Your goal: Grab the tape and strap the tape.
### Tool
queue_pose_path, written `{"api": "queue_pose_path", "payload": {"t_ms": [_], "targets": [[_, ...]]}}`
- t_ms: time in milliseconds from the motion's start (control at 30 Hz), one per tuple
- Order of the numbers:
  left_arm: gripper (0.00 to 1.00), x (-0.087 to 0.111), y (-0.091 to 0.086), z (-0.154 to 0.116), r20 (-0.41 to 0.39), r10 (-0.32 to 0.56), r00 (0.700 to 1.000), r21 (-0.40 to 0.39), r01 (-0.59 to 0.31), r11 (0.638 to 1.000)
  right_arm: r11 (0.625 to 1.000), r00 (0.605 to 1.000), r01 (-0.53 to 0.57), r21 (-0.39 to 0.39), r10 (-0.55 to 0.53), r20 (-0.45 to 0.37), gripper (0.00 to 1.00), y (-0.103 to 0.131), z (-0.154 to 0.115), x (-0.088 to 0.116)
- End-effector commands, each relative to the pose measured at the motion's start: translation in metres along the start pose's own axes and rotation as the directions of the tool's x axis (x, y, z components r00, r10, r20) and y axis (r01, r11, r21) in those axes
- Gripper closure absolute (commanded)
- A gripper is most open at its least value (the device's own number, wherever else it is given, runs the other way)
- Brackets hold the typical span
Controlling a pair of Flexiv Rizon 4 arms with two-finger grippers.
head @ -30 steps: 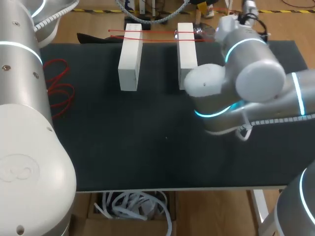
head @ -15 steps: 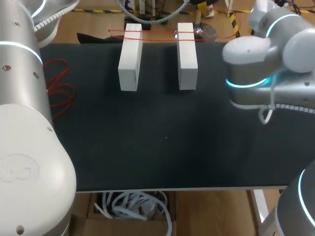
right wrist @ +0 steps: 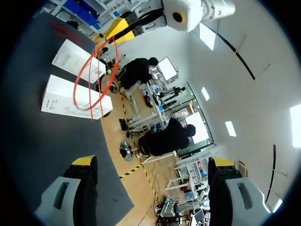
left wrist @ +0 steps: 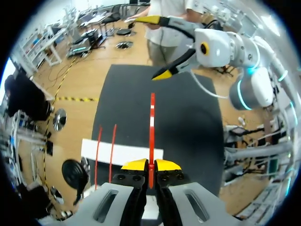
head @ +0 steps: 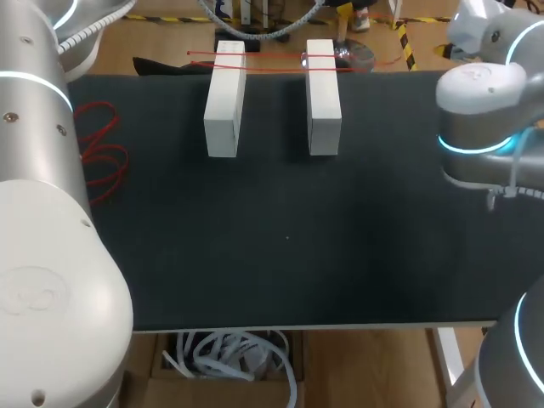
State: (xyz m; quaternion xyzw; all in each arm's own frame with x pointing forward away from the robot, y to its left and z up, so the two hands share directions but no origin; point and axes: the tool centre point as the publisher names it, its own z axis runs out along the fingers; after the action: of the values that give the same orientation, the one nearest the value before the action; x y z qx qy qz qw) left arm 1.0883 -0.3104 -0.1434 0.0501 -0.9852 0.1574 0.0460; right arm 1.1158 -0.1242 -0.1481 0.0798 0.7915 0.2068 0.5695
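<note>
Two white blocks (head: 224,100) (head: 323,96) lie side by side on the black table mat (head: 280,238). Thin red tape strands (head: 263,58) cross their far ends. In the left wrist view my left gripper (left wrist: 150,165) is shut on a red tape strip (left wrist: 152,127) that runs straight ahead over a white block (left wrist: 122,153). My right gripper (right wrist: 153,162) is open and holds nothing; in its view a red tape loop (right wrist: 96,73) arcs over both blocks (right wrist: 77,99). My right arm (head: 484,110) is at the table's right edge. The left gripper is hidden in the head view.
Loose red tape coils (head: 102,149) lie on the mat's left side, beside my left arm (head: 42,212). In the left wrist view the right arm's open yellow-tipped fingers (left wrist: 162,74) hang over the mat's far end.
My right arm has swung right and back from the blocks, uncovering the right block. The blocks, the tape and the left arm have stayed put.
</note>
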Motion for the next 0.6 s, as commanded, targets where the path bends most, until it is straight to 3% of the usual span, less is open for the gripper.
{"api": "queue_pose_path", "payload": {"t_ms": [33, 100, 200, 233, 333, 367, 433, 500, 600], "targets": [[1.00, 0.001, 0.048, -0.040, 0.107, -0.176, 0.979, -0.082, 0.185, 0.979, 1.000, 0.999, 0.000, -0.018, -0.001, -0.052, 0.00, -0.002, -0.004, -0.004], [1.00, 0.002, 0.085, -0.063, 0.163, -0.275, 0.947, -0.174, 0.302, 0.937, 1.000, 0.999, 0.000, -0.018, -0.001, -0.052, 0.00, -0.002, -0.004, -0.004], [1.00, 0.009, 0.139, -0.095, 0.233, -0.395, 0.889, -0.335, 0.455, 0.825, 1.000, 0.999, 0.000, -0.018, -0.001, -0.052, 0.00, -0.002, -0.004, -0.004], [1.00, 0.014, 0.167, -0.108, 0.251, -0.457, 0.853, -0.408, 0.521, 0.749, 1.000, 0.999, 0.000, -0.018, -0.001, -0.052, 0.00, -0.002, -0.004, -0.004], [1.00, 0.027, 0.229, -0.122, 0.265, -0.593, 0.761, -0.501, 0.634, 0.590, 1.000, 0.999, 0.000, -0.018, -0.001, -0.052, 0.00, -0.002, -0.004, -0.004], [1.00, 0.032, 0.247, -0.125, 0.261, -0.631, 0.731, -0.487, 0.664, 0.568, 1.000, 0.999, 0.000, -0.018, -0.001, -0.052, 0.00, -0.002, -0.004, -0.004], [1.00, 0.039, 0.277, -0.132, 0.281, -0.672, 0.685, -0.548, 0.689, 0.473, 1.000, 0.999, 0.000, -0.018, -0.001, -0.052, 0.00, -0.002, -0.004, -0.004], [1.00, 0.042, 0.289, -0.136, 0.285, -0.691, 0.665, -0.606, 0.683, 0.408, 1.000, 0.999, 0.000, -0.018, -0.001, -0.052, 0.00, -0.002, -0.004, -0.004], [1.00, 0.039, 0.323, -0.134, 0.250, -0.733, 0.633, -0.610, 0.691, 0.388, 1.000, 0.999, 0.000, -0.018, -0.001, -0.052, 0.00, -0.002, -0.004, -0.004]]}}
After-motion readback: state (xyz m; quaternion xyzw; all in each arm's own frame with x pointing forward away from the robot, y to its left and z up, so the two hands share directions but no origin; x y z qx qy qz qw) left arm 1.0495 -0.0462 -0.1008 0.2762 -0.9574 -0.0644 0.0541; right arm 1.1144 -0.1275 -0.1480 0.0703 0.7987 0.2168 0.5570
